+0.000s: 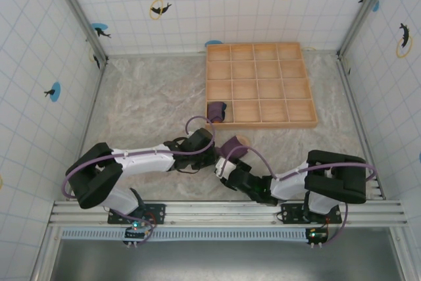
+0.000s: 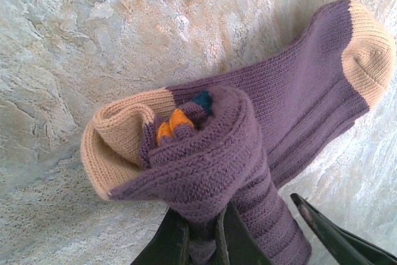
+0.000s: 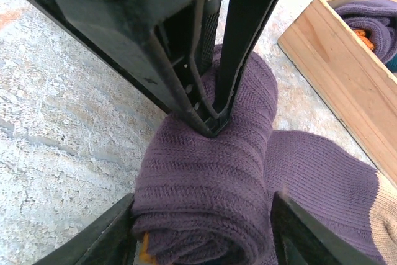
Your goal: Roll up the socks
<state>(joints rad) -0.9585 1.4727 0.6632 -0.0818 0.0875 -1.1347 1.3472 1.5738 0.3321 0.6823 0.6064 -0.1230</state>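
Nearest us, the right claw (image 3: pixel 203 197) stands wide, one finger on each side of the rolled end of the sock (image 3: pixel 205 166). Both fingers lie close against the roll's sides; we cannot tell whether they press it or merely flank it. The left claw (image 3: pixel 209 121) meets the roll's top from above, its jaws narrow and pinching a fold of purple knit between them.

From overhead we see the sock on the table (image 1: pixel 151 97), between the two claws and just before the near left corner of the tray (image 1: pixel 263 125). A rolled sock (image 1: pixel 218 111) sits in the tray's near left compartment.

Much is hidden. Overhead, the claws cover most of the roll, and we make out little beyond a purple patch and the tan toe. At the right wrist, the left claw's body blocks the far table, and the sock's flat part is cut off at the frame's edge. At the left wrist, we cannot see how deep the pinched fold goes.

Part of the sock is rolled and the rest lies flat. Its long axis runs from the roll, by the claws, away toward the tray, with the tan toe at the far end. The roll's own axis lies across that line, and its open end shows tan heel and a bit of orange.
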